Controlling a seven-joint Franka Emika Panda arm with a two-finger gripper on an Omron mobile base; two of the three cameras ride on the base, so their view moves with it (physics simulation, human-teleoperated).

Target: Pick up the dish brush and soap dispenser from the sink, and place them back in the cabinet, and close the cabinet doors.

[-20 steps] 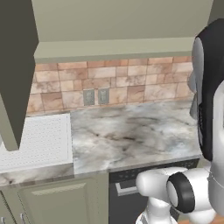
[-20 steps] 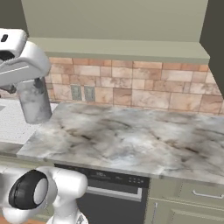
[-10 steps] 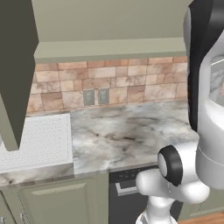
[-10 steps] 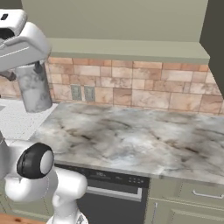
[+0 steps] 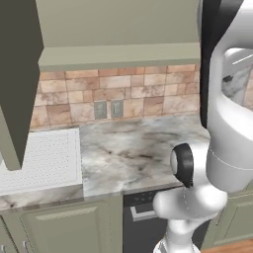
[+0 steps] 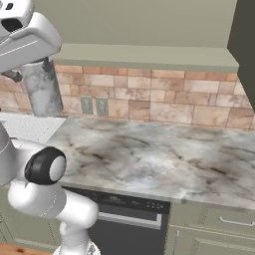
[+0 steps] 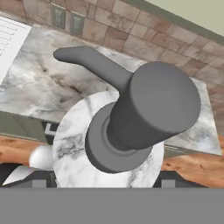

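end effector [image 6: 37,74] grips soap dispenser [image 7: 127,118] (wide-jawed) above marble counter [image 6: 164,159]; backsplash [image 6: 164,99] behind

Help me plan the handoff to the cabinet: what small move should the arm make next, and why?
Probably keep lifting the soap dispenser toward the cabinet. The hand view looks down on its pump top sitting between the gripper's jaws, and the right base view shows the marbled bottle held above the countertop, so it appears gripped and not yet stowed.

No readable text, label, brand, number or sign anywhere: none on the soap dispenser [image 7: 127,127], the marble desk [image 6: 164,159] or the tiled backsplash [image 5: 128,96].
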